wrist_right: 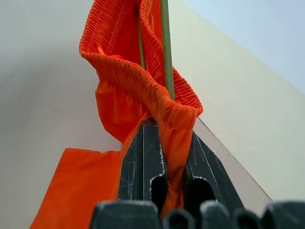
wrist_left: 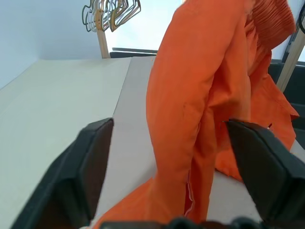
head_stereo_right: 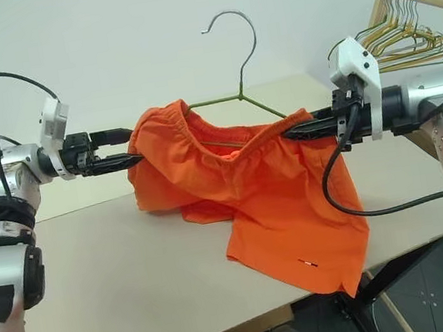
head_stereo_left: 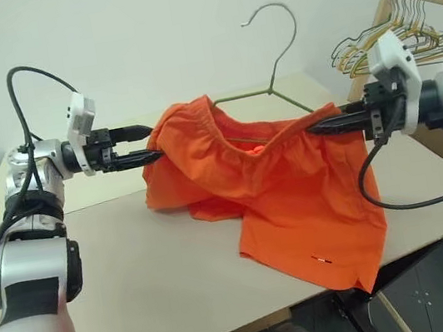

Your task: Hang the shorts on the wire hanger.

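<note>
My left pincer (head_stereo_left: 140, 143) spread at shorts' (head_stereo_left: 269, 200) left waistband edge. Shorts drape over wire hanger (head_stereo_left: 273, 65), lower leg resting on surface (head_stereo_left: 140, 288). My right pincer (head_stereo_left: 323, 125) pinches waistband's right end, hanger wire alongside.

Soft, even light filled the scene, leaving only a faint shadow under the bright orange fabric shorts (head_stereo_left: 267, 184) on the pale beige table (head_stereo_left: 140, 288). In the left wrist view a bright window glared behind the blurred bunch of pale wire hangers (wrist_left: 110, 10), and the close black fingers (wrist_left: 83, 176) were out of focus. The head views were sharp, with no obvious distortion at the edges.
</note>
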Tool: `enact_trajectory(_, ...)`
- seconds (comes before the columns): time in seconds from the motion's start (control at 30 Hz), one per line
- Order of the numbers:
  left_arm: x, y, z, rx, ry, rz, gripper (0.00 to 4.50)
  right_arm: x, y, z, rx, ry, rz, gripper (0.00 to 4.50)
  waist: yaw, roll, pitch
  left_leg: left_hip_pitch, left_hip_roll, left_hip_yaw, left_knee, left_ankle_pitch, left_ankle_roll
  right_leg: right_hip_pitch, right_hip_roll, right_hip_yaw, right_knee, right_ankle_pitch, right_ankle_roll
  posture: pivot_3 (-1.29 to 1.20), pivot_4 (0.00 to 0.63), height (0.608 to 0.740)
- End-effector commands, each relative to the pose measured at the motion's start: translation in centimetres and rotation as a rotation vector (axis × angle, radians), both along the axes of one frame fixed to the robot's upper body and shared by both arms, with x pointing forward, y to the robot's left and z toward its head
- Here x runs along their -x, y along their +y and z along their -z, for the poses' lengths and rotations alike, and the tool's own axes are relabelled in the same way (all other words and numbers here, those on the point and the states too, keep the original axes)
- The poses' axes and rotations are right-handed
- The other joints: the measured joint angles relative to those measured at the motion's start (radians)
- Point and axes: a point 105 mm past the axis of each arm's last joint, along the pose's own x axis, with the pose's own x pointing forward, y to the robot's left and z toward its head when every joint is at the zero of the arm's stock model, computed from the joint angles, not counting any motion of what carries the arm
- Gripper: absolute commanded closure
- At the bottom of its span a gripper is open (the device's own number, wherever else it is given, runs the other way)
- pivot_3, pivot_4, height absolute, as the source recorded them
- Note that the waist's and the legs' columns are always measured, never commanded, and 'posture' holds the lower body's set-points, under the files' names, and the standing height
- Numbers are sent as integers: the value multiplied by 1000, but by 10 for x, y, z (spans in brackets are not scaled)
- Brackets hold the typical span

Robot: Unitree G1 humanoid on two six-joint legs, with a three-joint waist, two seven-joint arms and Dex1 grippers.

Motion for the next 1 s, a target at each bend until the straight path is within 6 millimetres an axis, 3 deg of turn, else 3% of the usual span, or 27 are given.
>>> enact_trajectory(0.03,4,6,-22,42,-68,1,0,2,0,-11,-15,-39,15,4483,0,0,0,0,0,0,0,0,0,0,0,0,0,0,0,-293,0,740)
enact_trajectory(0.13,10,17,-33,116,-65,-11,0,-8,-19,-12,-36,-34,145,4483,0,0,0,0,0,0,0,0,0,0,0,2,0,0,0,-294,0,740)
enact_trajectory(0.23,15,33,-47,274,-97,-37,0,-13,-53,-18,-95,-38,354,4483,4,0,0,0,0,0,0,0,0,0,-1,4,0,0,0,-304,0,740)
enact_trajectory(0.4,24,40,-34,331,-94,-32,0,-14,-98,-8,-172,16,731,4483,5,1,-1,1,0,-1,-1,0,0,0,-4,6,1,0,0,-332,0,740)
enact_trajectory(0.6,35,22,-32,401,-116,52,0,-1,-130,21,-70,129,1045,4483,-1,1,-1,0,1,-1,-1,1,-1,1,-7,8,1,0,0,-353,0,740)
enact_trajectory(0.83,36,1,-28,438,-95,75,0,9,-172,2,-29,63,1487,4483,-17,8,-5,1,0,0,-1,1,-1,1,-2,10,1,0,0,-385,0,740)
enact_trajectory(1.0,39,-8,-33,560,-85,122,0,1,-171,-8,5,-75,1701,4483,-46,9,-6,2,0,0,-1,1,-1,3,-1,11,0,0,0,-397,0,740)
